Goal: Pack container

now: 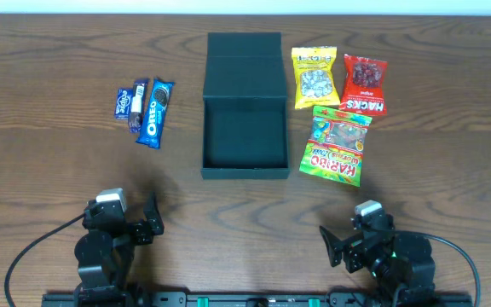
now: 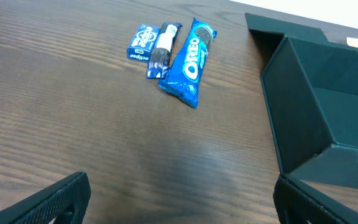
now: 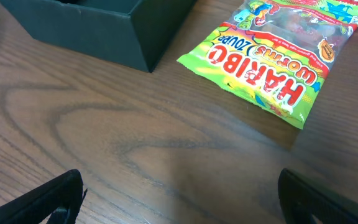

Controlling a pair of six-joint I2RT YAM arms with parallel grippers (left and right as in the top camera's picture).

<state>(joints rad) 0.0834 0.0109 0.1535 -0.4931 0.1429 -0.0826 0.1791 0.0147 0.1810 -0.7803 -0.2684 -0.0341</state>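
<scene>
**Container open at mid-table, snacks on both sides**

The container (image 1: 244,141) is seen at the middle of the table (image 1: 49,179), with its hinged lid (image 1: 244,64) folded back on the far side. To its left, an Oreo packet (image 1: 154,112), a dark bar (image 1: 137,104) and a small blue pack (image 1: 124,102) are laid side by side. To its right, a yellow packet (image 1: 315,77) and a red Hacks packet (image 1: 365,85) are placed, with a Haribo bag (image 1: 337,147) just beside the box. The left gripper (image 2: 182,199) and right gripper (image 3: 182,199) are held wide apart near the front edge, and nothing is gripped.
</scene>
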